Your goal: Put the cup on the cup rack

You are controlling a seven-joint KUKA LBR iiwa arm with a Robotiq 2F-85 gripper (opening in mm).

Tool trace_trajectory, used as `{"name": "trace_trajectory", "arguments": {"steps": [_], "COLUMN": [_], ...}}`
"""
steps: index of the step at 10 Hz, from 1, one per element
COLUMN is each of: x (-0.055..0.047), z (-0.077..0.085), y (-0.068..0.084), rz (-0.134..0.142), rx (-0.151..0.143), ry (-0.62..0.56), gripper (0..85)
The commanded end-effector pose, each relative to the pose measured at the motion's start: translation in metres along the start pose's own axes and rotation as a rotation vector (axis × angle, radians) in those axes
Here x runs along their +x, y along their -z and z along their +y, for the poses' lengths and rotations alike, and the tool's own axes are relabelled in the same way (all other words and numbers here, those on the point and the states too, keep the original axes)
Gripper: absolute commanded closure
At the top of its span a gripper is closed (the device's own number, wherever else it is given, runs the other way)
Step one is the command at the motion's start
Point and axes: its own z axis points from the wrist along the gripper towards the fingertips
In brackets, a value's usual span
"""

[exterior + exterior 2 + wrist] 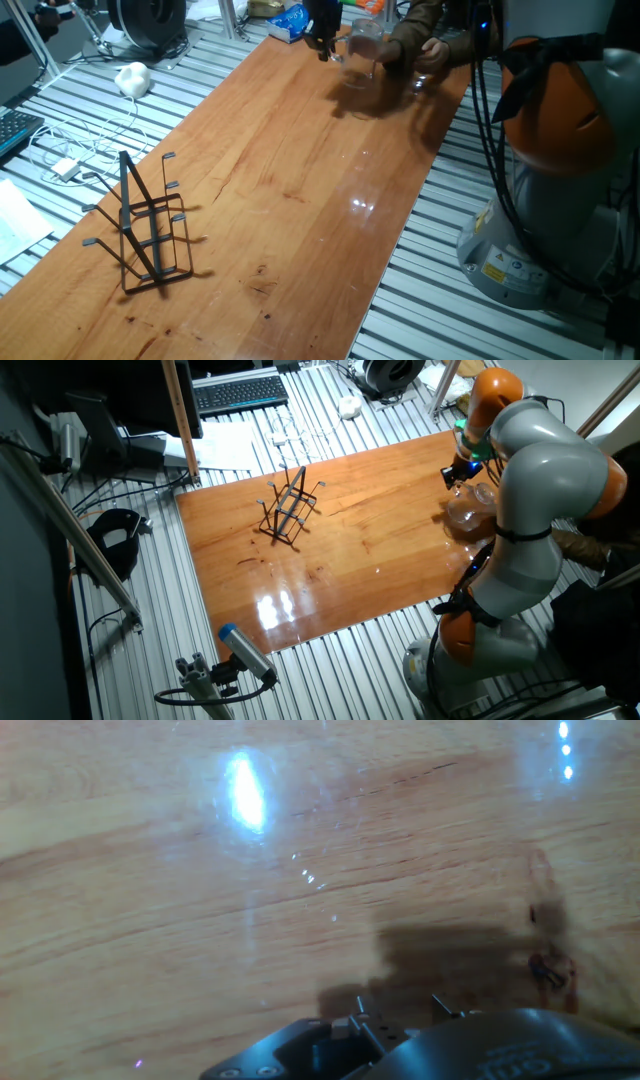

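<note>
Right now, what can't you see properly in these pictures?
- The cup: see-through and blurry in one fixed view, so its outline is unclear.
- The gripper: small and dark there, so open or shut jaws are hard to make out.
- Hand view: only wood and the hand's edge; no cup.
- The cup rack: pegs too small to count in the other fixed view.

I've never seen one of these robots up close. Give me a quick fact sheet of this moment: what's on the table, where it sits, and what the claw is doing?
cup: clear tumbler at the far end of the table, a person's hand right beside it
rack: black wire stand, upright near the opposite end, no cup on it
gripper: at the cup; open or shut cannot be told
table: wooden top, glossy with light glare
task status: cup not yet on rack
</note>
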Motion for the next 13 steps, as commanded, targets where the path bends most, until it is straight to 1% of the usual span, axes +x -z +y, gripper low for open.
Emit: {"name": "trace_trajectory", "arguments": {"steps": [1,2,3,4,5,6,7,10,11,12,13], "x": [-0.001,-0.001,-0.002,-0.004,-0.006,-0.010,-0.012,-0.011,-0.012,-0.012,-0.013], "z": [0.000,0.000,0.000,0.002,0.001,-0.002,-0.004,-0.003,-0.003,-0.002,-0.002], "y": [-0.003,-0.002,-0.001,0.001,0.003,0.005,0.007,0.006,0.005,0.004,0.003], "rz": [-0.002,0.004,0.021,0.033,0.037,0.062,0.099,0.108,0.112,0.108,0.102], "rx": [0.004,0.014,0.015,0.025,0.038,0.015,-0.024,-0.061,-0.067,-0.081,-0.093], "ry": [0.008,0.031,0.074,0.109,0.182,0.255,0.286,0.327,0.343,0.355,0.361], "gripper": [51.0,51.0,51.0,51.0,51.0,51.0,51.0,51.0,68.0,85.0,85.0]}}
